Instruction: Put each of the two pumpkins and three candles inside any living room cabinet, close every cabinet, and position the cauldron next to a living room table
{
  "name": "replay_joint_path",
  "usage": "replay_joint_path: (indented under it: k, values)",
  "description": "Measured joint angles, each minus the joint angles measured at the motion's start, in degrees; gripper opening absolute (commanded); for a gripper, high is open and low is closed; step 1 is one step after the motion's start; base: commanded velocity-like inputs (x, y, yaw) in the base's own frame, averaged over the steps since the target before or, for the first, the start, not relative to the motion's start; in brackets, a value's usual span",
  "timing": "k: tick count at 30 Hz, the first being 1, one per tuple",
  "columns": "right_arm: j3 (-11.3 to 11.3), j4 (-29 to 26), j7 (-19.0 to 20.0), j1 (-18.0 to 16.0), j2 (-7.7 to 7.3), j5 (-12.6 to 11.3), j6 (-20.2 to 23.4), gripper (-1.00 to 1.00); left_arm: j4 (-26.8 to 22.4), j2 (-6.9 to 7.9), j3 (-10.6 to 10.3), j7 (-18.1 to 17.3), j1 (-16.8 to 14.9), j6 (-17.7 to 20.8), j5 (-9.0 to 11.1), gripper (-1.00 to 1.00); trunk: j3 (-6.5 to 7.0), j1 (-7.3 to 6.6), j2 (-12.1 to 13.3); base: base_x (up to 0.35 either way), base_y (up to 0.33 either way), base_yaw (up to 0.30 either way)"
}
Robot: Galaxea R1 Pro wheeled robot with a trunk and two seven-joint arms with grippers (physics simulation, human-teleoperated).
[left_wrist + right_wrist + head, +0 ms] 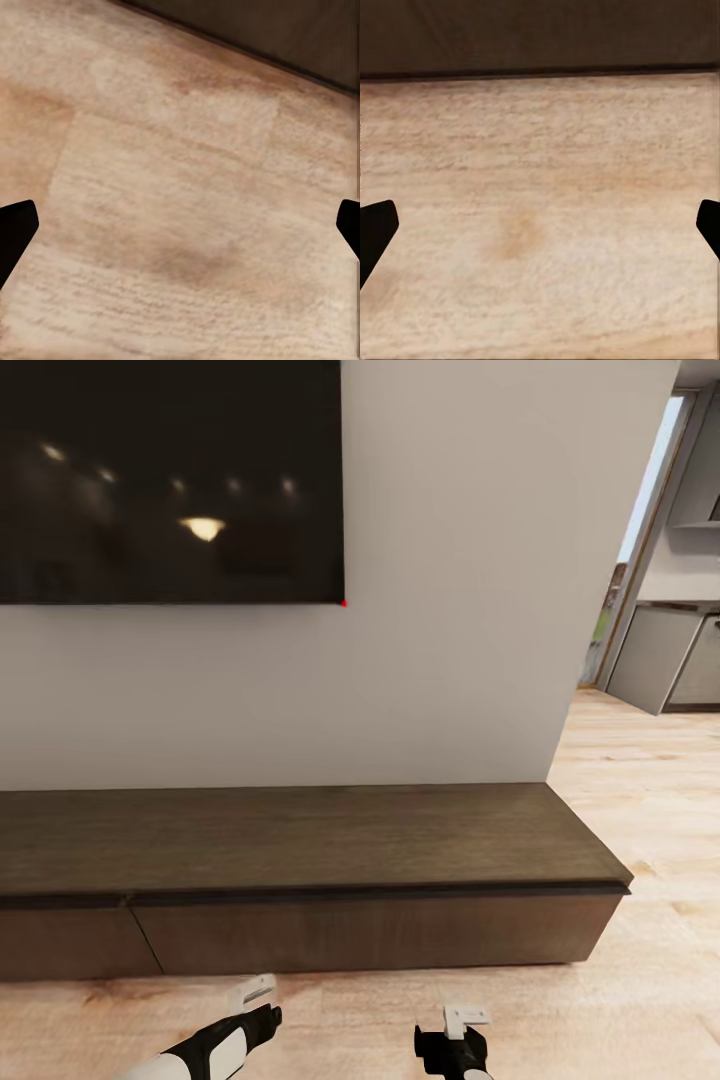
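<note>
Left gripper [262, 1000] and right gripper [462, 1028], low over wood floor [640, 980], fingers [16, 229] spread wide, both empty. Beyond: cabinet [330, 930] against wall [450, 610] under dark television [170, 480], drawer fronts flush shut. Pumpkins, candles, cauldron elsewhere. For opening: best squared to one drawer front, with clearance behind for its travel.

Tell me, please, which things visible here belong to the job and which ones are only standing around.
Belong to the job:
- cabinet, drawer fronts closed
- left gripper, open, empty
- right gripper, open, empty

Only standing around:
- television on the wall
- wooden floor
- grey kitchen units through the doorway
</note>
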Motion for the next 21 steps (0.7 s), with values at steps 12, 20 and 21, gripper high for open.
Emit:
replay_joint_path:
  k: [12, 20, 21]
  values:
    - [0.05, -0.02, 0.01, 0.01, 0.09, 0.0, 0.0, 1.0, 0.0, 0.0, 0.0, 0.0, 0.01, -0.03, 0.0, 1.0, 1.26, -1.54, 2.82, 0.0, 0.0, 0.0]
    - [0.08, -0.05, 0.09, 0.01, 0.13, 0.0, 0.0, 1.0, 0.0, -0.06, 0.0, 0.0, 0.01, 0.03, 0.0, 1.0, 1.26, -1.54, 2.82, 0.0, 0.0, 0.0]
    - [0.08, -0.05, 0.08, 0.01, 0.14, 0.0, 0.0, 1.0, 0.0, -0.07, 0.0, 0.0, 0.01, 0.04, 0.0, 1.0, 1.26, -1.54, 2.82, 0.0, 0.0, 0.0]
